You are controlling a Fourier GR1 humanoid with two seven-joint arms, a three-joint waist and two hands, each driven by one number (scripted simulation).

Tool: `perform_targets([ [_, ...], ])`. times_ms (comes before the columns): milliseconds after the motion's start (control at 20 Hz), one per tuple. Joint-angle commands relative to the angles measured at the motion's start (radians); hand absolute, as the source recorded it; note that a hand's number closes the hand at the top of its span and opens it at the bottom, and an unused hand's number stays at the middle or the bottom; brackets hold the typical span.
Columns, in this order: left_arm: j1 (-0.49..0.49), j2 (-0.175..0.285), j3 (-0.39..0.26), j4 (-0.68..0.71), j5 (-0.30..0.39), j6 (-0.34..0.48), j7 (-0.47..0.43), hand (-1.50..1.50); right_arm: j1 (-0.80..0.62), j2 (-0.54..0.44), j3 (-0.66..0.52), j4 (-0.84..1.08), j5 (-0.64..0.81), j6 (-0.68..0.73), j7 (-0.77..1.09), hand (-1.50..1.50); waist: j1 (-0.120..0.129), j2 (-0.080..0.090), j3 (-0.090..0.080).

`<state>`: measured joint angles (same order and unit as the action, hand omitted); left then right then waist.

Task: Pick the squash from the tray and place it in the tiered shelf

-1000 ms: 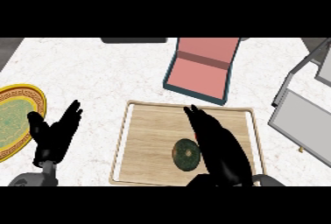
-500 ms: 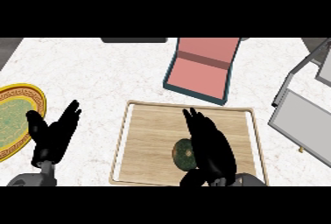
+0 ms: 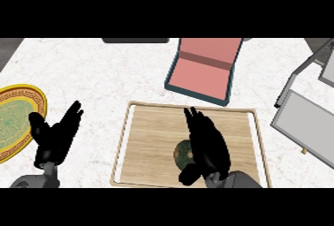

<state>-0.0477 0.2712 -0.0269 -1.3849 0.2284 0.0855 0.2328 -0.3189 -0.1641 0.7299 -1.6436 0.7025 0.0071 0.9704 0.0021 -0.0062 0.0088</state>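
Since one second ago, the squash [image 3: 181,152] has kept its place while my right hand [image 3: 207,143] has slid left across the tray [image 3: 153,126]. It stood just right of the squash and now lies over the squash's right part. Only the left part of the dark green squash shows, in the near half of the wooden tray.

I judge this to be the close of the approach: the hand is aligned for a grasp, but the squash is not yet lifted.

Right hand pose: the forearm enters from the near edge, with the fingers straight and pointing far. The thumb sits at the near side of the squash. The fingers are extended rather than curled, so I read the hand as open and holding nothing.

The tiered shelf [image 3: 306,121] stands to the right of the tray, well apart from the squash. A rightward carry will be needed.

My left hand [image 3: 55,139] rests open to the left of the tray, fingers up, near a gold-rimmed plate [image 3: 16,117]. A pink box [image 3: 203,66] lies on the worktop [image 3: 98,75] just beyond the tray's far edge.
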Motion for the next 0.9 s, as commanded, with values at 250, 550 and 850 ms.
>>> perform_targets([
  [250,-0.002,-0.028,0.010,0.094,-0.013,-0.030,0.002,0.00,0.027,0.106,0.010,0.114,0.065,-0.039,-0.091,-1.50,0.000,0.007,-0.009],
  [550,-0.002,-0.012,0.012,-0.004,-0.021,-0.004,0.098,0.00,0.022,0.016,0.000,0.157,-0.017,0.104,-0.267,1.50,0.002,0.006,-0.008],
  [850,-0.032,-0.008,0.047,0.049,-0.005,-0.047,0.076,0.00,0.092,0.078,-0.011,0.071,0.053,0.037,-0.204,1.50,-0.005,0.006,-0.009],
])
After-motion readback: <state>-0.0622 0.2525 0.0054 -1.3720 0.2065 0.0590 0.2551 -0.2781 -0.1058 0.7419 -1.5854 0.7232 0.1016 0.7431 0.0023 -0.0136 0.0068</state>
